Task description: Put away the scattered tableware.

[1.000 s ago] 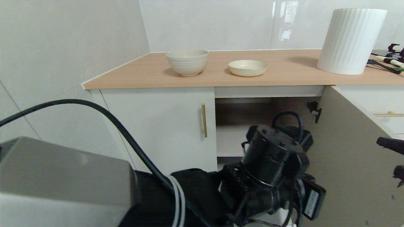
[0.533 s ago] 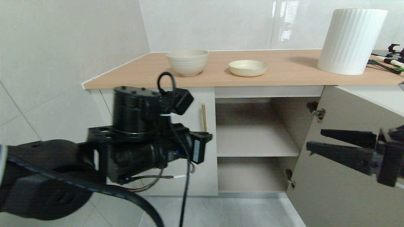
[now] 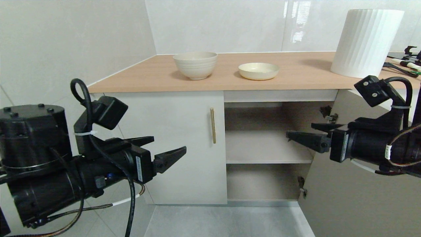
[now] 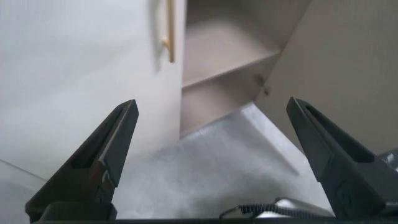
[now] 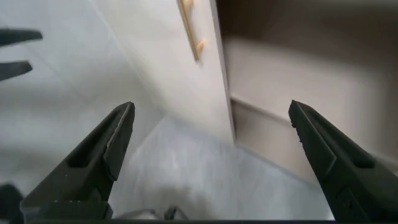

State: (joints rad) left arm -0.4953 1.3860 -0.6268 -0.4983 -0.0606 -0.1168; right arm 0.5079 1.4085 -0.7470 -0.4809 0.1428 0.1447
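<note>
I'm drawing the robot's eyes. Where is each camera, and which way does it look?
Head view: on the head, facing forward and down at the deep cream ribbed bowl, shallow cream dish and open white cupboard; both arms show, left gripper and right gripper open.
Left wrist view: on the left wrist, looking past its black fingers at the grey floor and shelf.
Right wrist view: on the right wrist, looking past its fingers at the closed door.
All three share the thin brass handle.

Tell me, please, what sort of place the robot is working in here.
Probably a kitchen: a wood-look countertop with a bowl and a shallow dish, a tiled wall behind it, and a white cabinet below with one door open onto shelves.
</note>
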